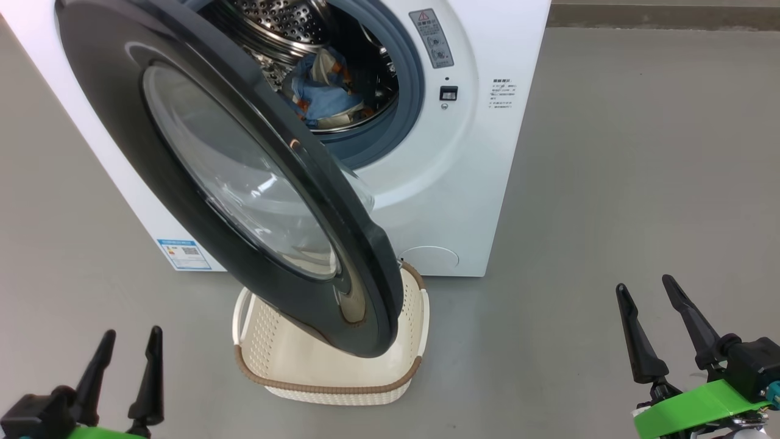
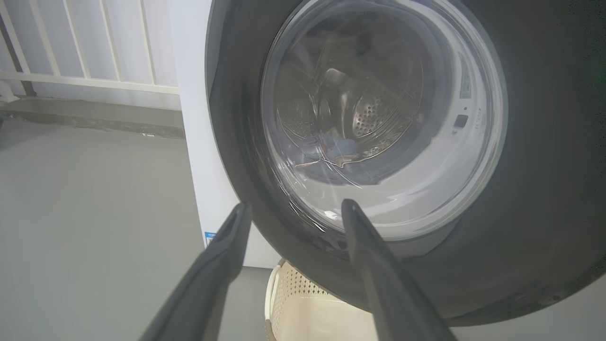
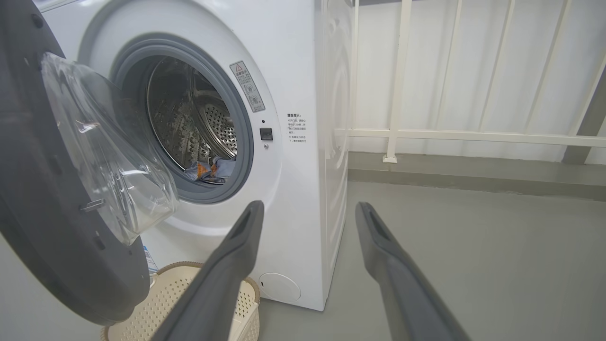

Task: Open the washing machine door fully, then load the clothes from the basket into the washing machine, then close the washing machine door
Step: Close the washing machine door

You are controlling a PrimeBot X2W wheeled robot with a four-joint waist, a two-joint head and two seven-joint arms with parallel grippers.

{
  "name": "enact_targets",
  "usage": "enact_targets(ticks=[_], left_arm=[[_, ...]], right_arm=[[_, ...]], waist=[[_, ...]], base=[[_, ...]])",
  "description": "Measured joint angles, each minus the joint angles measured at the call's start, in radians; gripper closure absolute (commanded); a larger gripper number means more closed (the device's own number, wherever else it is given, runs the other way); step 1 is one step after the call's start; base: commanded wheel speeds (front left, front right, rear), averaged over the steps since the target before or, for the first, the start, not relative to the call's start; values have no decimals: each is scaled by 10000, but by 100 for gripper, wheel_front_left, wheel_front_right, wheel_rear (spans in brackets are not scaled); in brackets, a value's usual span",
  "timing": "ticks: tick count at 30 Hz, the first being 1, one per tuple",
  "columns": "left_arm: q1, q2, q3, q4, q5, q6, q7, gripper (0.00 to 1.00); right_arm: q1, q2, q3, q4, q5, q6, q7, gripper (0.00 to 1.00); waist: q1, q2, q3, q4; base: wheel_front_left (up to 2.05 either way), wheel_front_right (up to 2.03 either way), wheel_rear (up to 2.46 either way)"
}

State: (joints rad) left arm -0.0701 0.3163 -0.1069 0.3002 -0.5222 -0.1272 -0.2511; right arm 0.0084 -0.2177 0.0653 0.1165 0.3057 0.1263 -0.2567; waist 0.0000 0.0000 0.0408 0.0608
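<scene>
Left jaws and right jaws are both spread wide, gripping nothing, low in my head view and well apart from the machine. Ahead, the basket (image 1: 329, 388) sits on the floor (image 1: 609, 183) just in front of the washing machine (image 1: 439, 183). The washing machine door (image 1: 244, 183) is swung out over it. The clothes (image 1: 323, 91) are lying in the drum (image 1: 274, 24).

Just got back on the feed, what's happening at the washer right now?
The light-blue fabric clothes with orange patches lie inside the steel drum of the big white front-loading washing machine. Its round black-ringed glass door hangs part open above the cream perforated plastic basket on the floor; what shows of the basket looks empty. The left arm's jaws and the right arm's jaws stand open, holding nothing, apart from the door. The door is not yet closed.
</scene>
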Motion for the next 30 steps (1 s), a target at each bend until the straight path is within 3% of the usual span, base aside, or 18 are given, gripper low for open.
enact_targets(ticks=[29,30], left_arm=[[101,-211,61,82,232,0,0,0],[104,-228,81,81,234,0,0,0]], right_arm=[[-18,35,15,-10,0,0,0,0],[-25,40,21,-23,0,0,0,22]], waist=[[0,0,74,71],[0,0,71,84]], base=[[0,0,0],[0,0,0]])
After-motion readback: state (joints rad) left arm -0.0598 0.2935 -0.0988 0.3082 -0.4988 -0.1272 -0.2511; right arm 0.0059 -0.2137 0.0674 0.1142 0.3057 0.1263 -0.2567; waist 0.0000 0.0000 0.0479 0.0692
